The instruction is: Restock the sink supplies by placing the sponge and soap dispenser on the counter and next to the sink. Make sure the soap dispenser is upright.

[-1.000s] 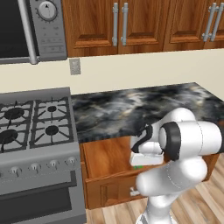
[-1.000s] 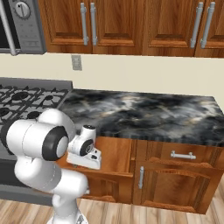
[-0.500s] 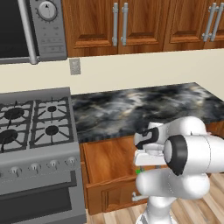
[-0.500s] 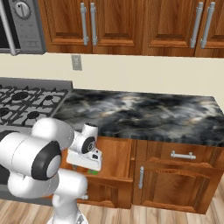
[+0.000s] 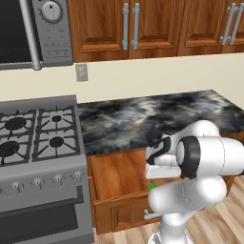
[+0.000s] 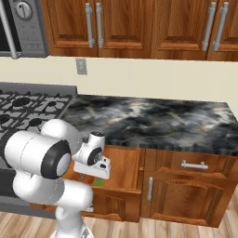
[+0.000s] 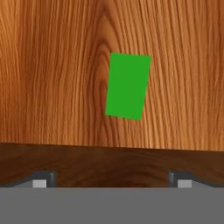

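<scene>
The sponge (image 7: 127,86), a flat bright green rectangle, lies on the wooden floor of an open drawer (image 5: 119,167) under the black marbled counter (image 5: 143,116). My gripper (image 7: 112,180) hangs straight over it, open, its two dark fingertips wide apart and holding nothing. In the base views a sliver of the sponge (image 6: 98,182) shows just below my white hand, inside the drawer (image 6: 126,162). The sponge (image 5: 152,187) also shows as a small green edge under the arm. The counter (image 6: 153,121) top is bare. The soap dispenser and the sink are out of view.
A gas stove (image 5: 38,136) stands left of the counter, with a microwave (image 5: 28,28) above it. Brown wall cabinets (image 6: 139,23) hang over the counter. Right of the open drawer are a closed drawer (image 6: 195,165) and a cabinet door (image 6: 186,200).
The arm has folded lower and my hand has drawn back and risen slightly over the open drawer. The sponge lies where it was, and the fingers stay wide.
</scene>
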You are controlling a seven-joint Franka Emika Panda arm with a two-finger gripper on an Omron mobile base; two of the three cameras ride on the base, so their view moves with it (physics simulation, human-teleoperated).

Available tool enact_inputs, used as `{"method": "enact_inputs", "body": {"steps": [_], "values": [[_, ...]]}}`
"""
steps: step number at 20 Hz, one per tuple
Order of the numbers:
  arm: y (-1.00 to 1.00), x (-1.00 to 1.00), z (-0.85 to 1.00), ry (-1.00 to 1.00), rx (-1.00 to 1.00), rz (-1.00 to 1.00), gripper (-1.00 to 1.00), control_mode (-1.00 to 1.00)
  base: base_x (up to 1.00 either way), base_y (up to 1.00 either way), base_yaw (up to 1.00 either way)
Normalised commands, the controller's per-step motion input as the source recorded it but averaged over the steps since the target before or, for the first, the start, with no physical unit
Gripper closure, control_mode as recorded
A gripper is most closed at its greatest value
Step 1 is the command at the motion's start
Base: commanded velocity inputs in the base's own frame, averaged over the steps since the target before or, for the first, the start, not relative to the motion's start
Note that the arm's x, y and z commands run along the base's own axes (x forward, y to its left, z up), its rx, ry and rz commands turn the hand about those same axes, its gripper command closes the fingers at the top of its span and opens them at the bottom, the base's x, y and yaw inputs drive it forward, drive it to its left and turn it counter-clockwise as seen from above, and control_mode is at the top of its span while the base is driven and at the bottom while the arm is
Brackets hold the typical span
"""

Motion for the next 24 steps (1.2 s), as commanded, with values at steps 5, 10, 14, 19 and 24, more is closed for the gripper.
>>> {"method": "enact_inputs", "body": {"steps": [5, 10, 14, 19, 24], "values": [[0.02, 0.11, -0.63, -0.01, -0.01, 0.00, -1.00, -1.00, 0.00, 0.00, 0.00], [0.09, 0.00, -0.24, 0.00, 0.00, -0.05, -1.00, -1.00, 0.00, 0.00, 0.00], [0.00, 0.00, -0.04, 0.00, 0.01, -0.01, -1.00, -1.00, 0.00, 0.00, 0.00], [-0.04, 0.00, 0.00, 0.00, 0.01, 0.00, -1.00, -1.00, 0.00, 0.00, 0.00], [0.00, 0.09, 0.00, 0.00, 0.00, -0.08, -1.00, -1.00, 0.00, 0.00, 0.00]]}}
